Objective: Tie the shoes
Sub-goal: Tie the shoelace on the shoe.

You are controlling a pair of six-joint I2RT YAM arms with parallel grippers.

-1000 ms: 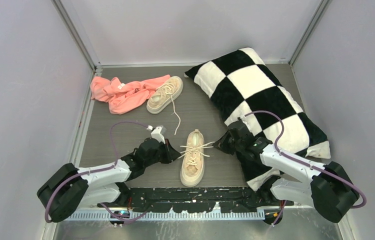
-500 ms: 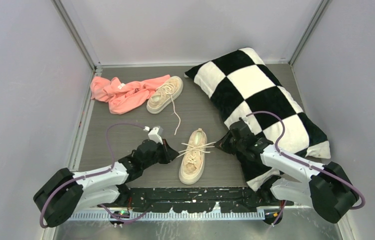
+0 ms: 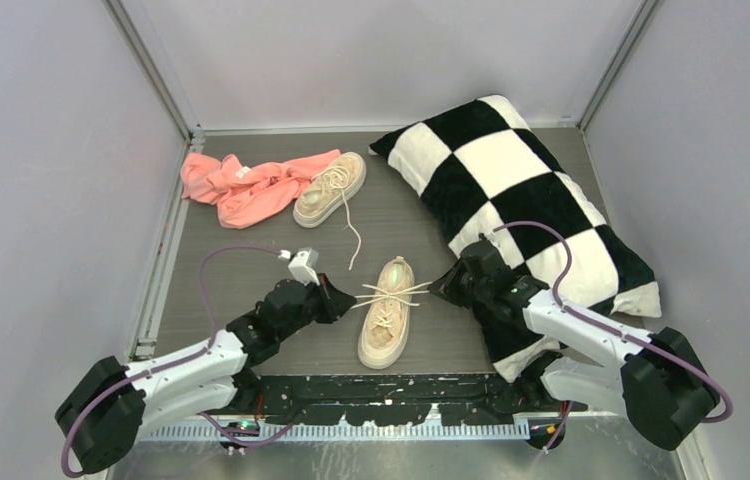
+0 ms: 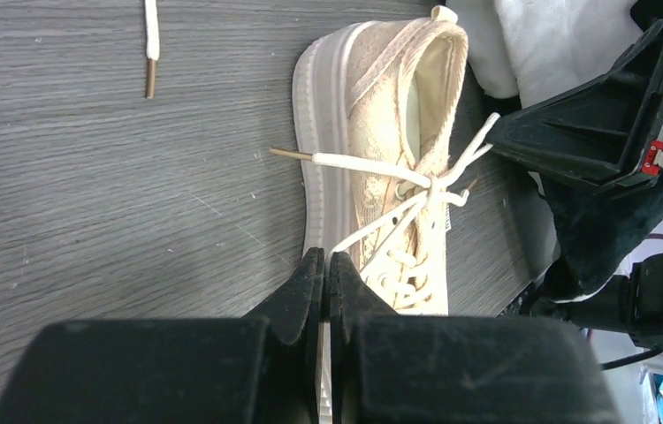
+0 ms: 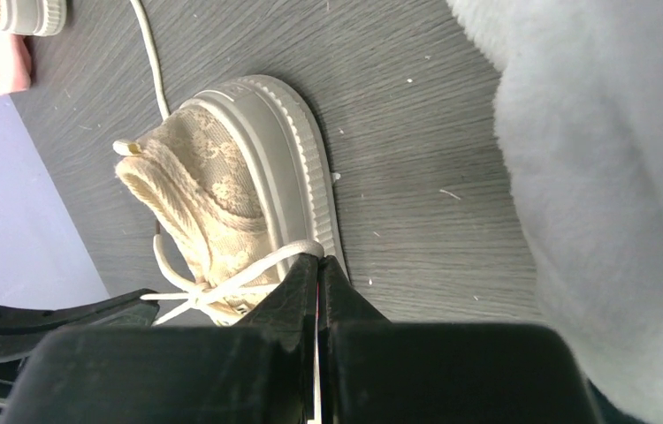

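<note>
Grey desk [image 3: 401, 220]: left end effector [image 3: 346, 303], right end effector [image 3: 438, 288] seemingly pinched laces [image 3: 391, 295] of near sneaker [image 3: 381, 340]; uneven pull could drag it.

near shoe [image 4: 372, 177] toe hidden behind R gripper, far shoe [image 5: 11, 12] cut off top-left, pillow [image 5: 611, 177] cropped at rt edge

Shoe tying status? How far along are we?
Done: the near shoe has its laces tied into a bow with two loops. In hand: left gripper and right gripper are each shut on one of them, stretched sideways. Left: tightening the bow, then the far shoe by the pink cloth, its lace trailing loose.
</note>
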